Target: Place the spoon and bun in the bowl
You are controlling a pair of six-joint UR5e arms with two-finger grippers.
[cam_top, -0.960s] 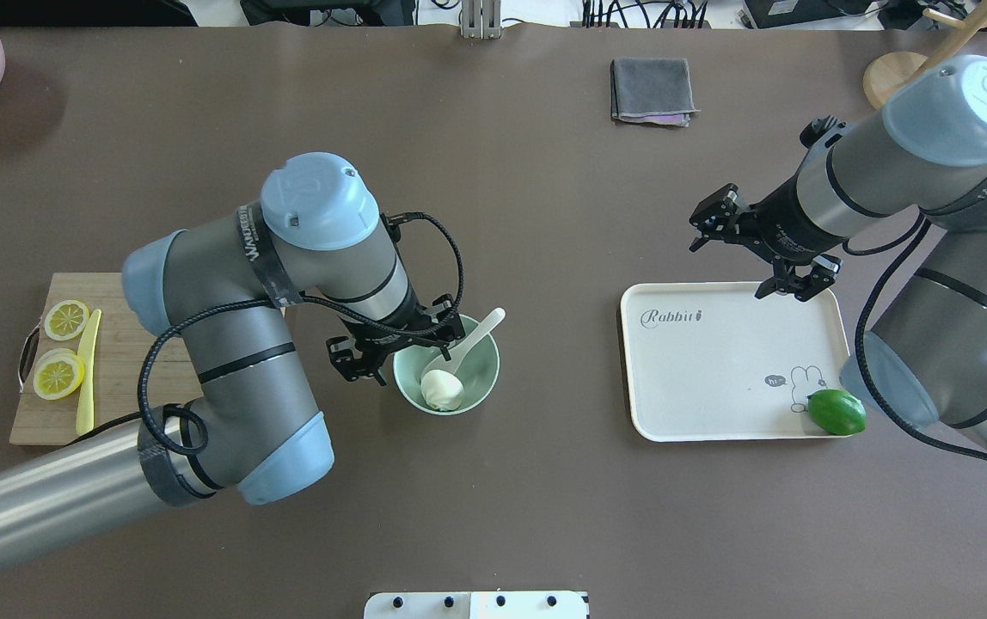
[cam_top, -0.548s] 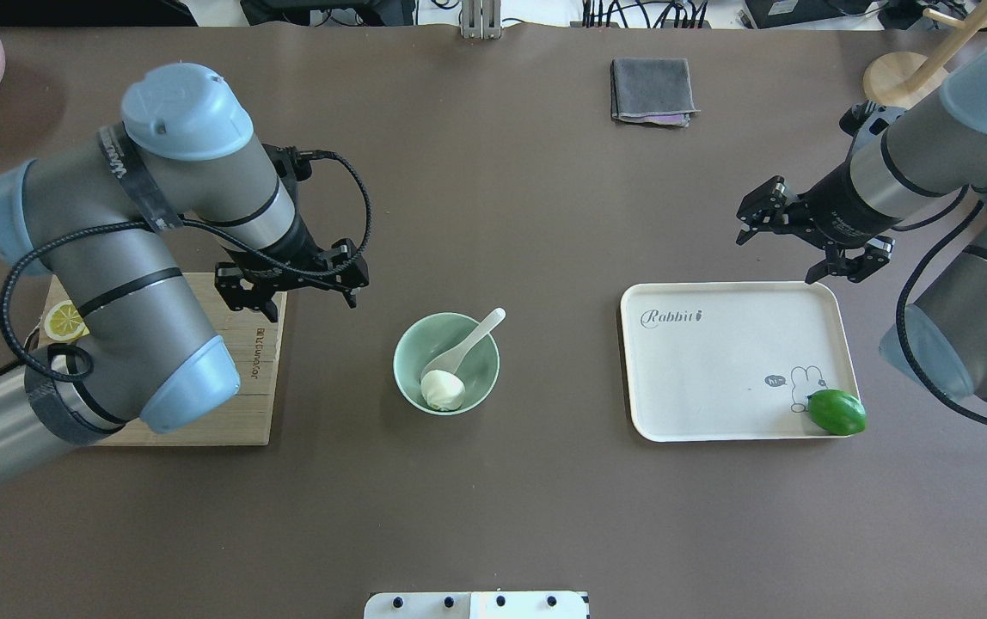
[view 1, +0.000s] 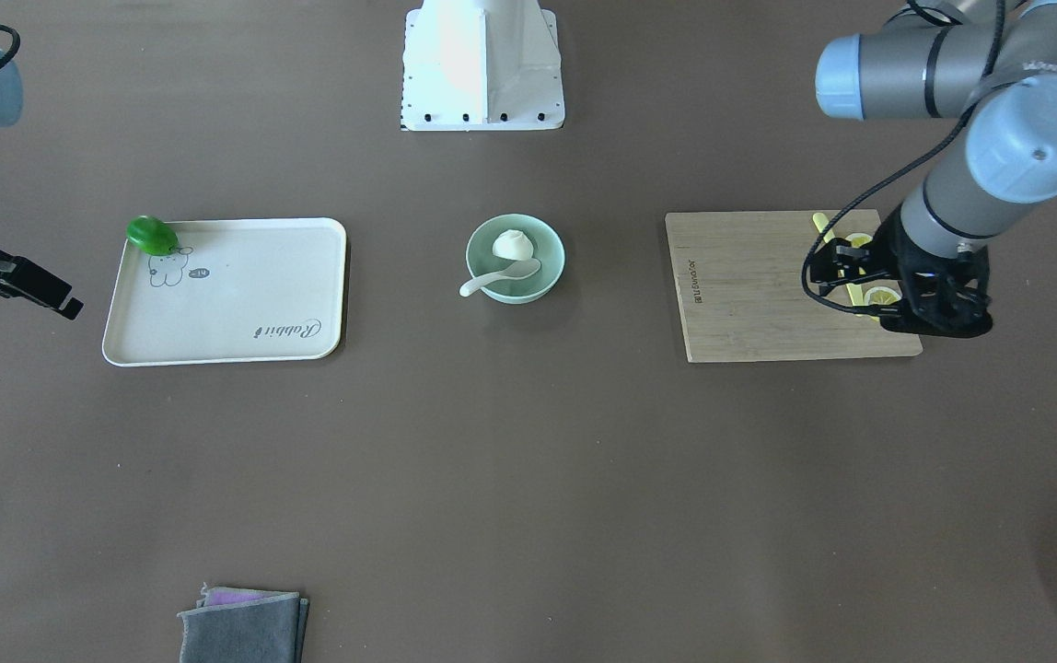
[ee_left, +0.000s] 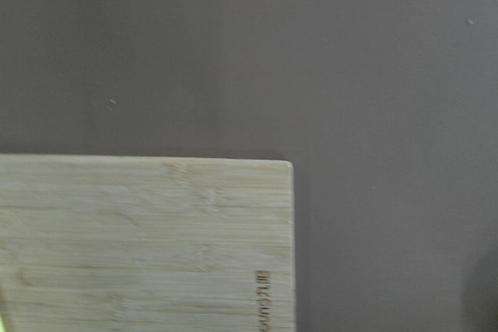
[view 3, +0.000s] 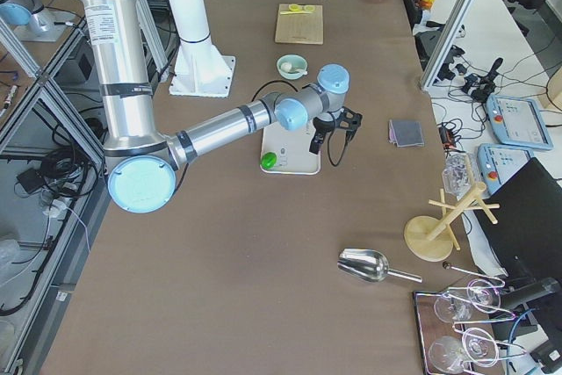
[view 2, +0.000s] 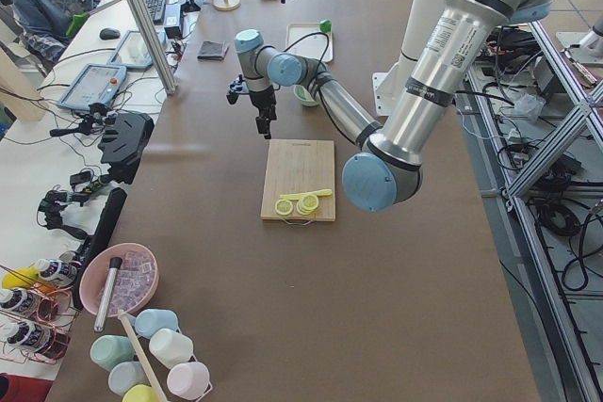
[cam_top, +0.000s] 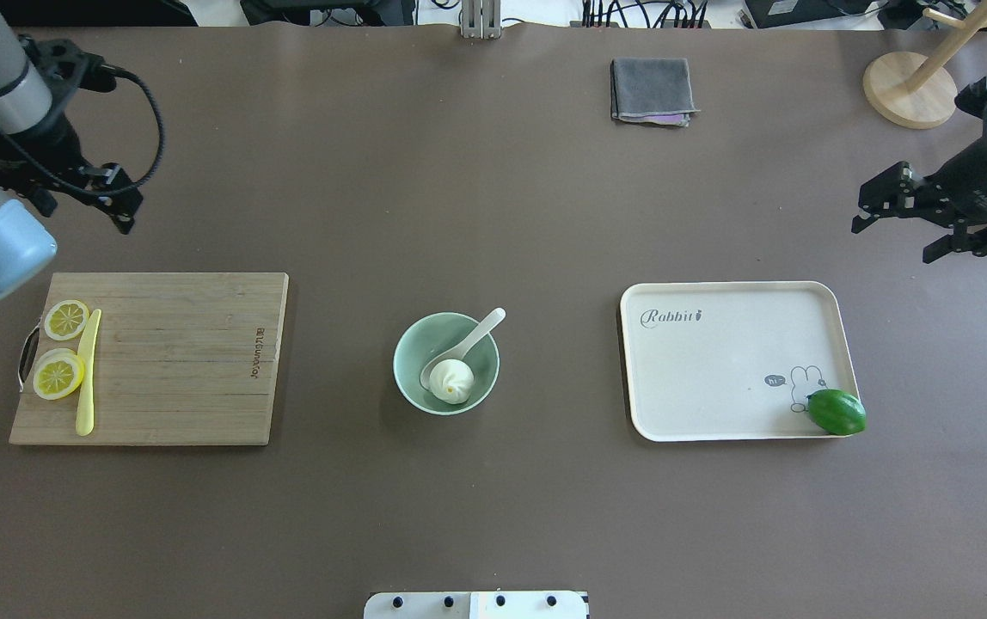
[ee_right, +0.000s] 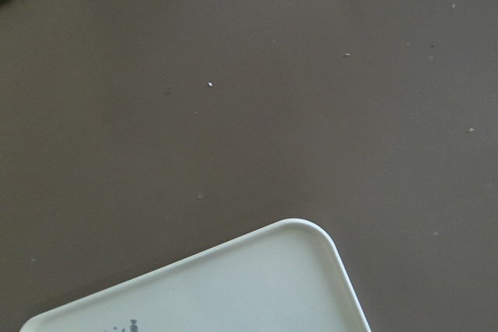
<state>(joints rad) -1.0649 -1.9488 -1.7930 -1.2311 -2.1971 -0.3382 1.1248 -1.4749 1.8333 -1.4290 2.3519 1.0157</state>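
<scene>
The pale mint-green bowl (cam_top: pixel 425 340) stands at the table's middle. The white bun (cam_top: pixel 450 381) lies inside it, pleated top up. The white spoon (cam_top: pixel 469 342) rests in the bowl with its scoop beside the bun and its handle over the far right rim. The bowl (view 1: pixel 542 241), bun (view 1: pixel 512 244) and spoon (view 1: pixel 494 277) also show in the front-facing view. My left gripper (cam_top: pixel 85 209) is open and empty, raised beyond the cutting board at the far left. My right gripper (cam_top: pixel 896 240) is open and empty, beyond the tray's far right corner.
A wooden cutting board (cam_top: pixel 175 361) with lemon slices (cam_top: pixel 59 376) and a thin yellow knife (cam_top: pixel 87 370) lies left. A cream tray (cam_top: pixel 717 378) with a green fruit (cam_top: pixel 837 412) lies right. A grey cloth (cam_top: pixel 652 89) and a wooden stand base (cam_top: pixel 906 79) are at the back.
My left gripper has drawn away from the bowl, up and to the far left. My right gripper has moved right, off the tray. The bun has settled upright in the bowl.
</scene>
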